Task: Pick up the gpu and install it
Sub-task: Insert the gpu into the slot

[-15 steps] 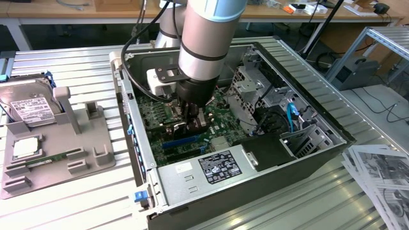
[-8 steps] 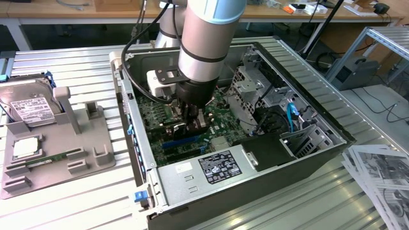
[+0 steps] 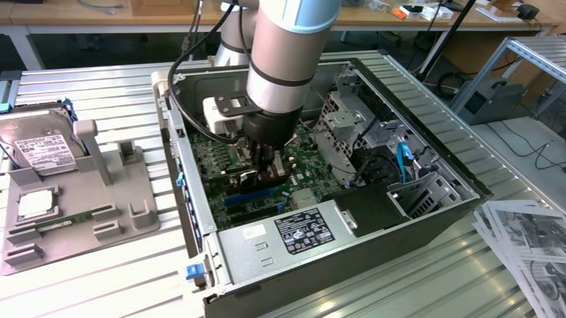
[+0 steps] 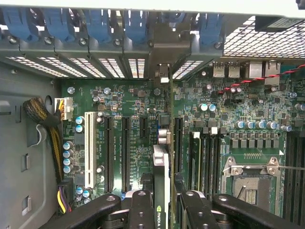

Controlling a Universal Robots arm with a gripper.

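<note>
Wrist view: I log the gripper (image 4: 167, 210) clamped on the gpu (image 4: 161, 162), which sits edge-on with its long axis parallel to the expansion slots (image 4: 125, 152) and its bracket end at the vented rear wall (image 4: 71, 67). Exterior view adds the hard drive (image 3: 40, 149), well apart from the case (image 3: 248, 258).

Black gripper (image 4: 167, 194); between its jaws the card (image 4: 161, 171) shows a grey edge with a small green logo. Beyond the jaws the circuit board (image 4: 138, 102) is green — one white slot (image 4: 88, 143) among black ones — and further off, blue clips (image 4: 97, 21).
</note>
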